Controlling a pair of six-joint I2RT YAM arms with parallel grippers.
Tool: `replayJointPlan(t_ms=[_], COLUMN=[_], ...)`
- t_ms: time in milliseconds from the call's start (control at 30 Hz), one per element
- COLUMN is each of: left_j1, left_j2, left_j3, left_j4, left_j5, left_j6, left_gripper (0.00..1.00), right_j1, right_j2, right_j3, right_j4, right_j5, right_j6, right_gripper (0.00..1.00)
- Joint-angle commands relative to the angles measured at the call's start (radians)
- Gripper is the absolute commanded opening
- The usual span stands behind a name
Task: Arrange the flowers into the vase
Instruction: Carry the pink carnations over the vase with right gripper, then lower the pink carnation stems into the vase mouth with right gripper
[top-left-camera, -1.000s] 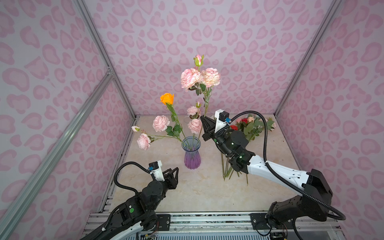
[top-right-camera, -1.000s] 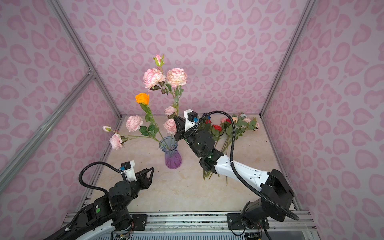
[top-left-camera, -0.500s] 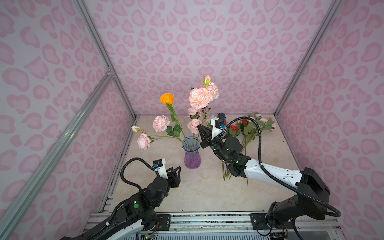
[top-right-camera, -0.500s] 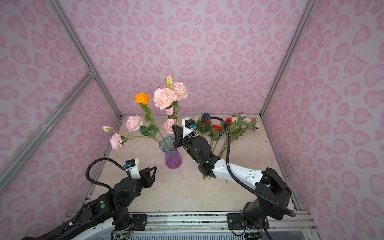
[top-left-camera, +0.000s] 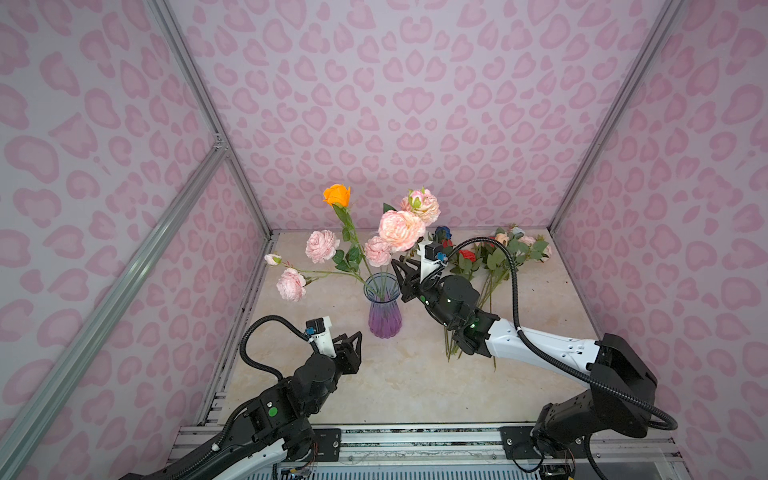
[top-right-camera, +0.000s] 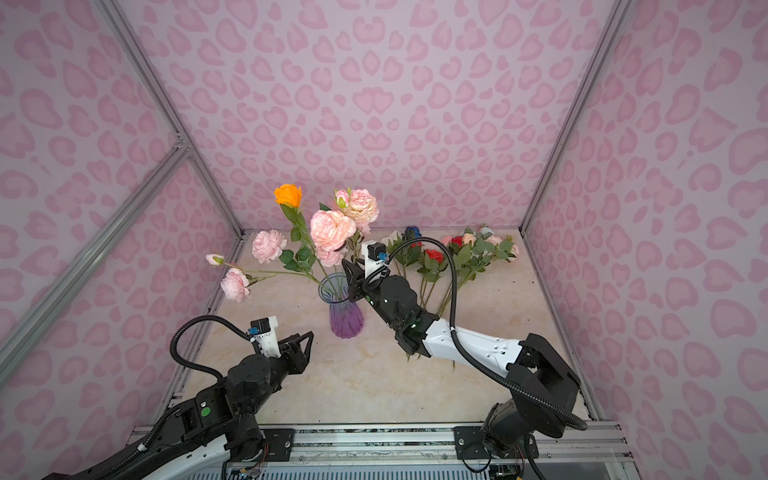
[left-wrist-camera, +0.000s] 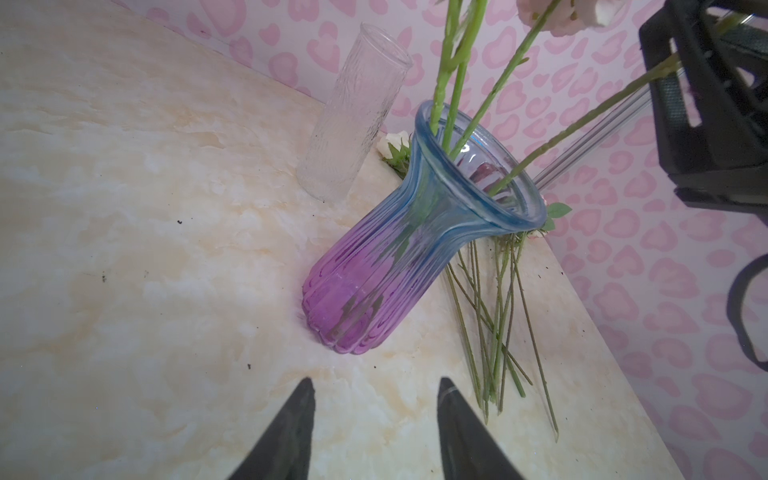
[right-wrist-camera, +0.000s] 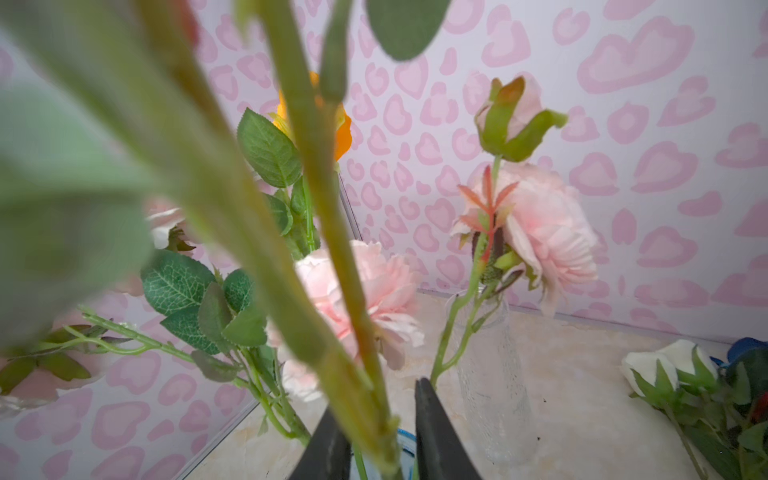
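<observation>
From my station I see a cream marble-look tabletop (top-left-camera: 399, 378) boxed in by walls (top-left-camera: 415, 108) printed with pink hearts, joined by aluminium posts (top-left-camera: 195, 95). A clear textured glass cylinder (left-wrist-camera: 356, 112) stands upright near the far wall, dark specks (left-wrist-camera: 179, 222) dot the tabletop, and a metal rail (top-left-camera: 415, 441) runs along the near edge

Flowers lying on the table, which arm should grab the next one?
Probably right. The right claw is by the vase, next to the loose flowers. The left claw sits across the vase, farther from them.
</observation>
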Motion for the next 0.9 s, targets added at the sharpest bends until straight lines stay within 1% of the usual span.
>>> replayJointPlan(t_ms=[0,333,400,533,633,867], left_j1=[0.001,0.001,0.001,0.001,0.001,0.001], left_j2=[0.003,0.025,0.026,0.023,0.022,0.022], left_j3=[-0.004,0.0,-0.001,-0.006,-0.009,-0.013], left_j4=[0.023,0.029,0.03,0.032,0.034,0.035], left_j5=[-0.008,0.0,0.0,0.0,0.001,0.0], left_j6=[-0.013,-0.022,-0.023,-0.025,-0.027,-0.027], left_gripper=[0.49,0.49,0.49,0.49,0.49,0.49], right_j1=[0.001,-0.002,-0.004,-0.013,-0.026,-0.032], right_j2=[0.004,0.002,0.001,0.005,0.01,0.023], right_j3=[-0.007,0.001,0.001,0.008,0.021,0.023], right_j4=[-0.011,-0.034,-0.047,-0.089,-0.126,-0.127], right_j5=[0.007,-0.002,0.009,-0.005,-0.02,-0.044], right_j6=[0.004,0.006,0.015,0.024,0.042,0.057], right_gripper=[0.28,0.31,0.33,0.36,0.36,0.36])
